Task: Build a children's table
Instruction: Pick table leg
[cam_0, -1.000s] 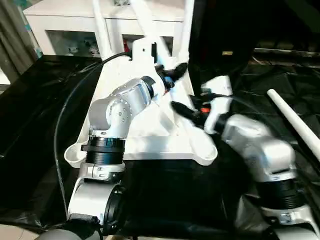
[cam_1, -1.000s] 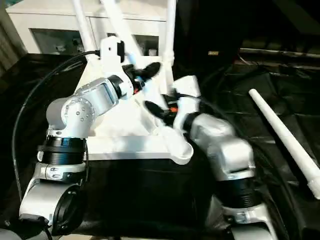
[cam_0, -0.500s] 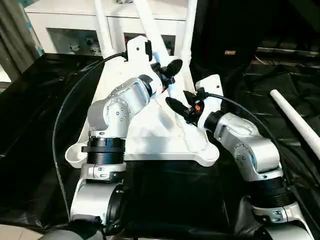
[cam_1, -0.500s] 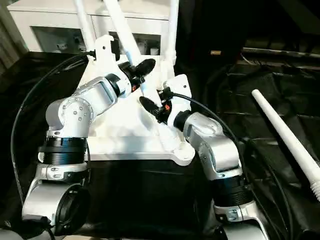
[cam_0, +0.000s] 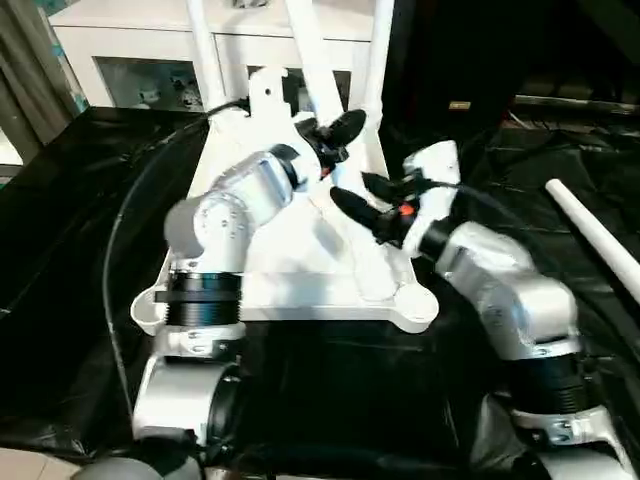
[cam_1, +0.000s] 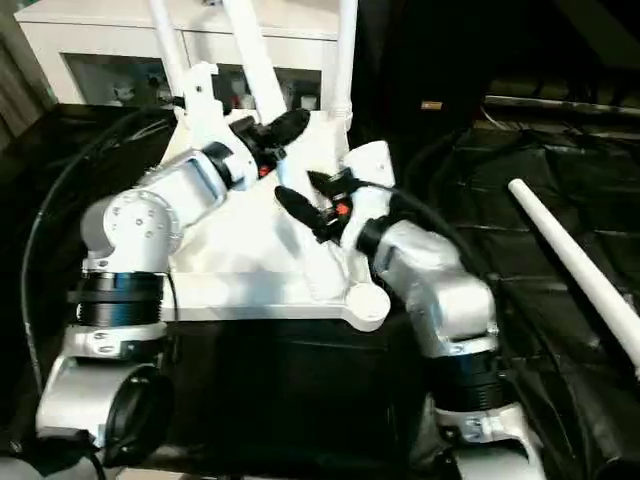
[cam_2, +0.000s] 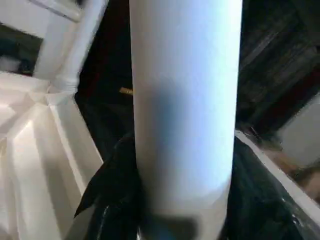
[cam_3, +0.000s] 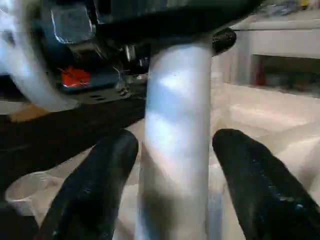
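The white plastic rectangular tabletop (cam_0: 290, 270) lies underside up on the black-draped surface (cam_0: 60, 250), reaching from near the surface's front edge towards its far edge, with round sockets at its near corners; two white tapered tube legs (cam_0: 203, 50) stand upright from its far corners, and a third white tube leg (cam_0: 308, 50) leans over the middle of the ribbed underside; the left gripper (cam_0: 335, 135) is clamped around this leaning leg, its black fingers pressed to either side of the tube in the left wrist view; lower on the same leg, the right gripper (cam_0: 368, 200) stands with its two black fingers (cam_3: 95, 185) spread to either side of the tube, a narrow gap showing at each side, so it holds nothing; a fourth white tube leg (cam_0: 592, 235) lies loose on the surface near its right edge, well apart from the tabletop; beyond the surface's far edge stands a white cabinet (cam_0: 120, 55).
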